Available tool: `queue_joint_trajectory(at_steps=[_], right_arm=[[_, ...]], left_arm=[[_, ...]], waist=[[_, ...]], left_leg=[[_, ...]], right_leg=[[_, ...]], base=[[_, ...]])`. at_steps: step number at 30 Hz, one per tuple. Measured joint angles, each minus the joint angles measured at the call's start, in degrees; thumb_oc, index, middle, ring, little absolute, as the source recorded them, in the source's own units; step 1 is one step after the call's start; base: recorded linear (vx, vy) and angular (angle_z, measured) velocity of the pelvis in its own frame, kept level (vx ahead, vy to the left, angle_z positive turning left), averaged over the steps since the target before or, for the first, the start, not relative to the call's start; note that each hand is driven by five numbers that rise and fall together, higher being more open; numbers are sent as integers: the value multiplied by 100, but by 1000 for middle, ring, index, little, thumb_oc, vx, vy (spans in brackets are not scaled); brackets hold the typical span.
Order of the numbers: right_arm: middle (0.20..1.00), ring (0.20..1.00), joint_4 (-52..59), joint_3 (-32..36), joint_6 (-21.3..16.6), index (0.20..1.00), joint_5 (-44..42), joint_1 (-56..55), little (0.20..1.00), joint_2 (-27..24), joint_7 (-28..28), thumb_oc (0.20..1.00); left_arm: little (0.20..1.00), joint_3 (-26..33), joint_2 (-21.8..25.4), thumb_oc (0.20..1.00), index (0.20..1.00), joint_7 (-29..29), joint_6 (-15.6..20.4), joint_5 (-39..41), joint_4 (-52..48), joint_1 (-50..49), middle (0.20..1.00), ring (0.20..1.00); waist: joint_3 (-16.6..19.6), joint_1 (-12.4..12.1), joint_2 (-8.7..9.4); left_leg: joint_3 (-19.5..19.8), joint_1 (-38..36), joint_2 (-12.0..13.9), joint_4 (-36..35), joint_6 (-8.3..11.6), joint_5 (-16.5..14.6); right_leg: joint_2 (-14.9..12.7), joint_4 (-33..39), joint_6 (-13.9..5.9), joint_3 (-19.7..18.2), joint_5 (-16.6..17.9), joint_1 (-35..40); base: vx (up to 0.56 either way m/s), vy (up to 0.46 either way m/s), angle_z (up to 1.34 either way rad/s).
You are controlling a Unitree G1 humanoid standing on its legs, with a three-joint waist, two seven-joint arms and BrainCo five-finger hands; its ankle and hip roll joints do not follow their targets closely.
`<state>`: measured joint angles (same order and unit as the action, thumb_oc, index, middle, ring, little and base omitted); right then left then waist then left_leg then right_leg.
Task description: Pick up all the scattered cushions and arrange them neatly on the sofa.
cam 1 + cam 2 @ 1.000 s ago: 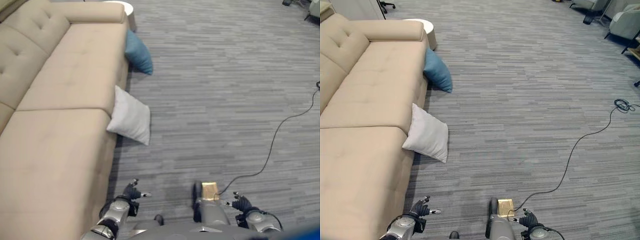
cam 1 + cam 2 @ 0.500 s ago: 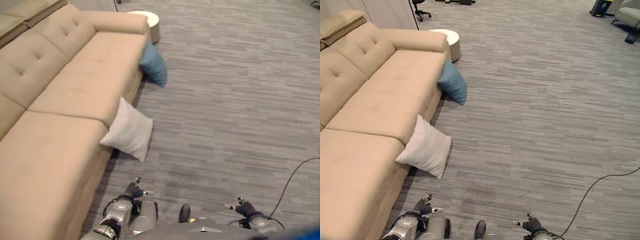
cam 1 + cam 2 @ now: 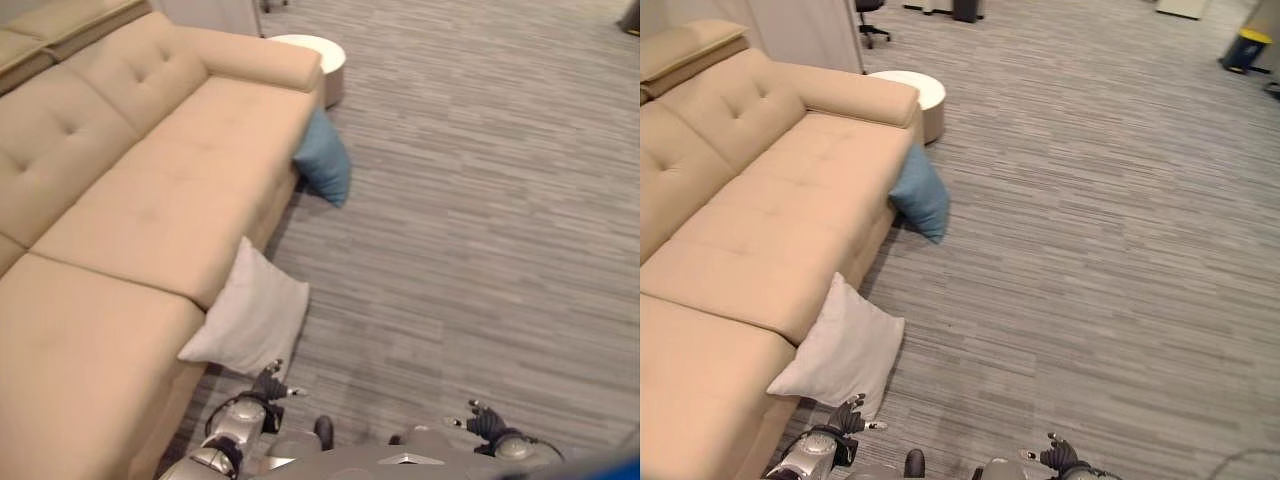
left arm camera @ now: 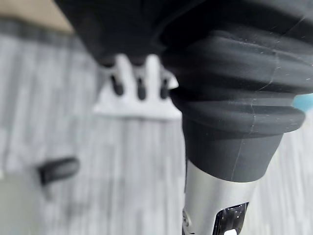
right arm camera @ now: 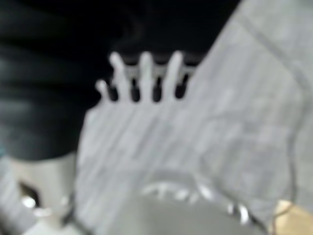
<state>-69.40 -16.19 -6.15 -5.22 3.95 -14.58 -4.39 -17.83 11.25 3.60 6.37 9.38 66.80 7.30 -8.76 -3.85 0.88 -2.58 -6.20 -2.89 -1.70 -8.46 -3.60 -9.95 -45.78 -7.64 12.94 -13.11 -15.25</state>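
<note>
A long tan sofa (image 3: 760,210) with soft button dents fills the 9 o'clock side of the room. 2 cushions sit on the grey striped carpet (image 3: 1090,250), each leaning on the sofa's front edge. The white cushion (image 3: 840,350) is square and puffy, at about 7 o'clock. The blue cushion (image 3: 922,203) is smaller and pointy, nearer 11 o'clock, close to a round white table (image 3: 912,92). The left hand (image 3: 266,384) hangs just beside the white cushion with spread fingers. The right hand (image 3: 484,422) hangs at 5 o'clock, fingers spread and holding nothing.
</note>
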Motion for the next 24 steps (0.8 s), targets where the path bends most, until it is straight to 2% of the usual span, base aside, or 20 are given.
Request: queue_joint_trajectory(at_steps=[1,2,3,4,5,6,7,8,9,10,11,12,13,14,16,17,19,22,23,24], right_arm=[[1000,1000,71,-8,-6,1000,8,67,1000,5,27,1000],[1000,1000,100,-8,-3,1000,6,61,1000,7,35,1000],[1000,1000,91,-40,-5,1000,0,82,1000,0,37,1000],[1000,1000,101,-137,-9,1000,-10,80,1000,1,41,1000],[1000,1000,95,-230,1,1000,-17,-7,1000,45,67,1000],[1000,1000,70,-193,15,1000,-19,-149,1000,70,89,1000],[1000,1000,-31,-160,16,1000,-16,-145,1000,65,90,1000],[1000,1000,-53,-121,13,1000,-15,-207,1000,54,87,1000],[1000,1000,-76,-116,9,1000,-14,-285,1000,-4,87,1000],[1000,1000,-38,-120,11,1000,-16,-185,1000,-32,81,1000],[1000,1000,11,-114,-21,1000,-21,-188,1000,-51,74,1000],[1000,1000,8,-108,-31,1000,-27,-155,1000,-62,74,1000],[1000,1000,12,-130,-39,1000,-28,-97,1000,-83,67,1000],[1000,1000,-3,-188,-57,1000,-37,-55,1000,-110,59,1000],[1000,1000,46,-179,-89,1000,-147,-15,1000,-108,48,1000],[1000,1000,60,16,-48,1000,-151,-165,1000,-90,32,1000],[1000,1000,-18,54,-30,1000,-147,-60,1000,26,20,1000],[1000,1000,100,147,11,1000,-142,-198,1000,107,28,1000],[1000,1000,102,146,13,1000,-141,-133,1000,98,28,1000],[1000,1000,124,141,12,1000,-140,-123,1000,119,33,1000]], left_arm=[[1000,18,10,1000,1000,1,-19,1,37,-12,1000,1000],[1000,20,7,1000,1000,1,-32,-2,40,-19,1000,1000],[1000,53,36,1000,1000,8,-40,-3,62,-62,1000,1000],[1000,115,59,1000,1000,6,-48,-4,211,-63,1000,1000],[1000,146,94,1000,1000,2,-61,-8,326,-60,1000,1000],[1000,135,116,1000,1000,2,-52,-10,387,-50,1000,1000],[1000,122,24,1000,1000,-9,-48,-11,419,-194,1000,1000],[1000,148,-28,1000,1000,-19,11,10,369,-309,1000,1000],[1000,190,-83,1000,1000,-10,53,-4,363,-325,1000,1000],[1000,212,-76,1000,1000,-1,66,4,204,-337,1000,1000],[1000,211,-67,1000,1000,0,76,1,158,-221,1000,1000],[1000,198,-78,1000,1000,4,54,2,180,-174,1000,1000],[1000,168,-85,1000,1000,1,57,2,159,-168,1000,1000],[1000,75,-71,1000,1000,-2,51,1,154,-108,1000,1000],[1000,2,-29,1000,1000,-2,37,-1,22,-117,1000,1000],[1000,-62,-65,1000,1000,-6,31,-7,-22,-95,1000,1000],[1000,143,6,1000,1000,-24,21,36,24,-282,1000,1000],[1000,272,248,1000,1000,-74,32,4,22,-405,1000,1000],[1000,328,287,1000,1000,-74,17,5,152,-396,1000,1000],[1000,324,321,1000,1000,-74,11,5,199,-399,1000,1000]], waist=[[-53,55,-87],[-66,77,-67],[-62,79,-8],[-35,124,51],[41,243,212],[76,340,361],[67,289,370],[93,248,411],[145,199,352],[165,26,320],[148,61,394],[119,39,430],[104,-27,467],[33,111,540],[10,182,483],[-11,468,417],[31,372,436],[95,382,440],[125,332,334],[141,317,311]], left_leg=[[121,-151,108,-28,130,-24],[263,-252,147,-31,201,-103],[476,-343,191,-4,299,-302],[600,-346,267,41,351,-464],[998,-341,330,196,472,-659],[1348,-378,349,430,765,-860],[1328,-371,440,838,938,-861],[1294,-385,476,1102,1069,-782],[1317,-258,562,1396,1101,-759],[1247,-113,679,1573,1321,-557],[1186,118,684,1855,1581,-405],[787,436,725,2261,1648,-341],[428,578,805,2334,1637,-351],[-251,845,909,2391,1600,-361],[-1853,934,1077,1246,1462,-293],[-2719,959,1161,967,1359,-199],[-1985,886,839,776,1033,2],[-1719,516,382,346,576,-11],[-1602,418,254,182,427,-17],[-1547,357,208,150,353,7]], right_leg=[[98,1295,56,-19,155,-60],[163,2047,46,-132,350,-144],[366,2903,26,-559,666,-256],[657,3710,-27,-1273,828,-185],[846,4335,-136,-2036,910,-101],[942,4257,-77,-2222,1329,28],[1035,4074,178,-2091,1552,273],[951,4118,537,-1730,1841,498],[994,4221,746,-1505,1796,710],[991,4373,855,-1275,1824,880],[924,4691,953,-969,1889,1106],[861,5021,1080,-616,1919,1373],[826,5072,1169,-318,1853,1477],[783,5104,1210,63,1767,1591],[767,5101,1138,795,1626,1672],[763,5095,834,1304,1369,1837],[640,4807,625,1188,1220,1788],[196,4035,422,1087,976,1723],[-89,3005,307,847,853,1283],[-241,2417,287,747,835,1040]], base=[[389,-194,68],[387,-197,78],[393,-168,73],[270,-109,119],[303,-173,183],[231,-171,211],[206,-201,180],[136,-203,138],[104,-243,110],[88,-261,125],[33,-179,149],[6,-105,164],[-29,-41,181],[-16,-17,177],[116,54,207],[224,163,168],[159,156,43],[164,201,23],[183,190,55],[219,136,78]])
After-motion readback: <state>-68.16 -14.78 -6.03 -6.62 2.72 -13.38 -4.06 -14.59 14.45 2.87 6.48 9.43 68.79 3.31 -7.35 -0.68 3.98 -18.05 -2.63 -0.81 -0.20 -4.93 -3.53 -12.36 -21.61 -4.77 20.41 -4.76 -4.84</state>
